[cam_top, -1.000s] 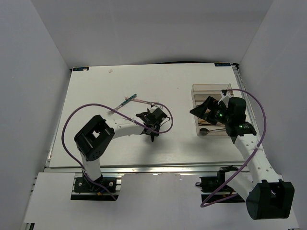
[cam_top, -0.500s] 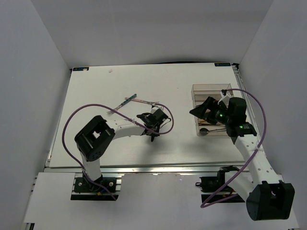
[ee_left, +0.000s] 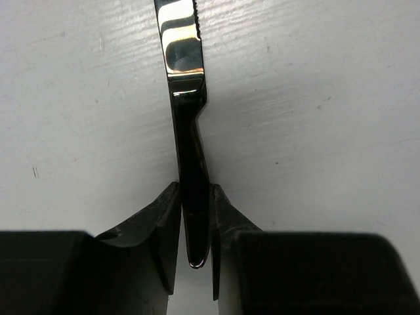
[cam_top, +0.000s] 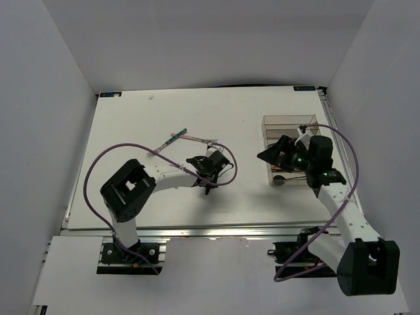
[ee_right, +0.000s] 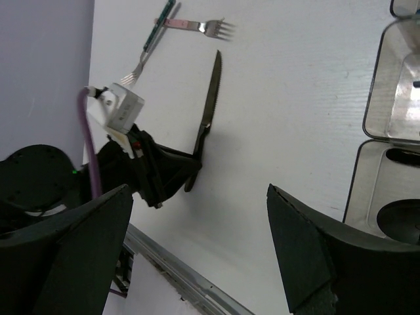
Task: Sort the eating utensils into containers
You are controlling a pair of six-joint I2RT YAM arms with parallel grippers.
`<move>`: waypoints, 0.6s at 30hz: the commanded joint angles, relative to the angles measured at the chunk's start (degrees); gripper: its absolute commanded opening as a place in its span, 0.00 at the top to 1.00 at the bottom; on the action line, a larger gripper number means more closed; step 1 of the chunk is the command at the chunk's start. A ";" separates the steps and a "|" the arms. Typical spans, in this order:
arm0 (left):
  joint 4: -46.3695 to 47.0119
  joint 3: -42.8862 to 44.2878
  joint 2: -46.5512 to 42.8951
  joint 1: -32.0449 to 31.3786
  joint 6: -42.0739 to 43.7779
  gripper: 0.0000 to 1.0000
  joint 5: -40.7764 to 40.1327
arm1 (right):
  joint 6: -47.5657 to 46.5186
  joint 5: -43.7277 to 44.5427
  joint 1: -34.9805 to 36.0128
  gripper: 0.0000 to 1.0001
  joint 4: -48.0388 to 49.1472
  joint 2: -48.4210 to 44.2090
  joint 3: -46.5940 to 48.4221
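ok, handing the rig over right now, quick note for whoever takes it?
Left tool: shut on the handle of the black knife, which lies flat on the table, not yet lifted.
Right tool: open, empty, hovering at the tray's left side.
The teal-handled fork and pink-handled fork lie loose beyond the knife.
Done: a dark spoon sits in the tray's nearest compartment.
Left: knife, then both forks, into the tray.
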 commanded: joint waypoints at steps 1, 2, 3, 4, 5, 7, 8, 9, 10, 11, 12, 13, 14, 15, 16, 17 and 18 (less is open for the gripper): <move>-16.19 -5.89 3.31 -0.83 -0.75 1.00 4.80 | 1.03 -0.19 0.50 0.13 6.97 1.73 -3.82; -16.20 -5.45 2.51 -0.83 -0.84 1.00 4.53 | 1.03 -0.37 0.67 0.13 7.34 2.18 -4.18; -16.20 -4.92 1.81 -0.83 -1.19 1.00 4.26 | 0.94 -0.37 1.11 0.14 7.52 2.53 -4.27; -16.28 -4.65 1.19 -0.92 -1.28 1.00 4.09 | 0.85 -0.28 1.20 0.14 7.61 2.97 -4.36; -16.28 -4.48 0.57 -0.84 -1.46 1.00 4.09 | 0.77 -0.28 1.47 0.14 7.87 3.41 -4.71; -16.46 -4.04 -0.83 -0.83 -1.46 1.00 4.09 | 0.76 -0.37 1.56 0.14 8.13 3.50 -5.06; -16.72 -4.03 -1.19 -0.83 -1.54 1.00 4.00 | 0.85 -0.28 1.64 0.14 8.22 3.50 -5.15; -16.64 -4.03 -1.97 -0.83 -1.54 1.00 3.91 | 0.77 -0.28 1.82 0.14 8.57 3.50 -5.32; -16.63 -3.95 -2.24 -0.92 -1.54 1.00 3.91 | 0.76 -0.37 2.08 0.14 8.66 3.93 -5.41; -16.72 -3.95 -2.59 -0.84 -1.63 1.00 3.82 | 0.85 -0.46 2.78 0.14 8.75 4.11 -5.41; -16.64 -3.95 -3.29 -0.83 -1.72 1.00 3.91 | 0.94 -0.46 3.40 0.14 9.36 4.55 -5.41; -16.46 -4.03 -3.73 -0.92 -1.81 1.00 3.91 | 0.94 0.15 4.10 0.14 9.54 5.42 -5.41; -16.20 -3.95 -4.09 -0.84 -1.81 1.00 4.00 | 1.03 0.68 5.67 0.15 9.71 5.95 -5.41; -16.11 -3.95 -4.52 -0.92 -1.98 1.00 4.00 | 1.20 1.03 6.38 0.15 9.98 6.57 -5.41; -16.02 -3.86 -5.14 -0.92 -2.07 1.00 4.17 | 1.46 1.64 7.00 0.15 10.85 7.62 -5.59; -15.76 -3.86 -5.58 -0.92 -2.16 1.00 4.26 | 2.16 1.65 7.87 0.15 11.47 8.15 -5.76; -15.84 -3.69 -5.84 -0.92 -2.25 1.00 4.35 | 2.61 1.65 8.23 0.15 12.17 8.77 -5.94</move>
